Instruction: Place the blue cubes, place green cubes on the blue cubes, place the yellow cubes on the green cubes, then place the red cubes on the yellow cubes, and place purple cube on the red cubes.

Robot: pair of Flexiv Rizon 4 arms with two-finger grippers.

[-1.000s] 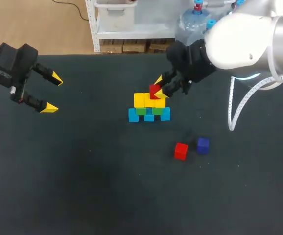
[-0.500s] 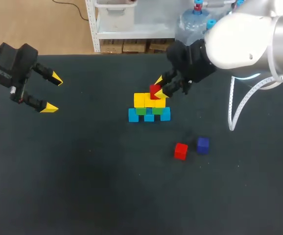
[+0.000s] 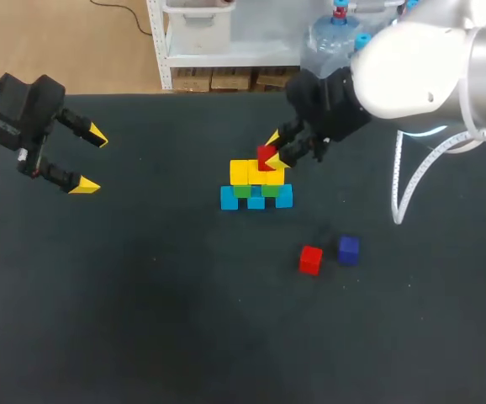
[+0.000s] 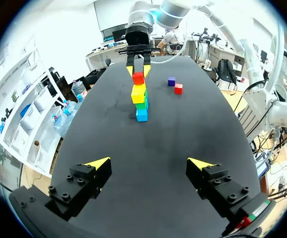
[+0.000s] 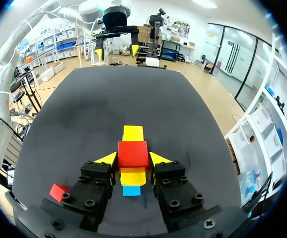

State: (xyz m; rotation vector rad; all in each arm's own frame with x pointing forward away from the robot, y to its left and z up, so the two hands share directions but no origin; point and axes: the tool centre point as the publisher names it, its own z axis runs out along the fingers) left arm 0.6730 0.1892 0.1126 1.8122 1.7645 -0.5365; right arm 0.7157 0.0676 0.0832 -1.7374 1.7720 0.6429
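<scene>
Right wrist view has the right hand [image 5: 133, 158] pinching a red cube [image 5: 132, 152] on or just above the yellow cubes [image 5: 133, 133], the left hand [image 3: 91, 160] spread well apart, and a crooked release or dragging finger could, I reckon, shove those yellow cubes askew and topple everything beneath.

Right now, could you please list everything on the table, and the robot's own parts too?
blue cubes: three, blue, bottom row of the stack.
green cubes: two seen, green, on the blue row.
yellow cubes: three, yellow, on the green ones.
held red cube: one, red, at the stack's top.
loose red cube: one, red, on the table before the stack.
purple cube: one, dark purple, beside the loose red cube, apart.
table: one, black.
left gripper: one, black, yellow-tipped, far left, jaws open.
right gripper: one, same colours, jaws shut on the held red cube.
</scene>
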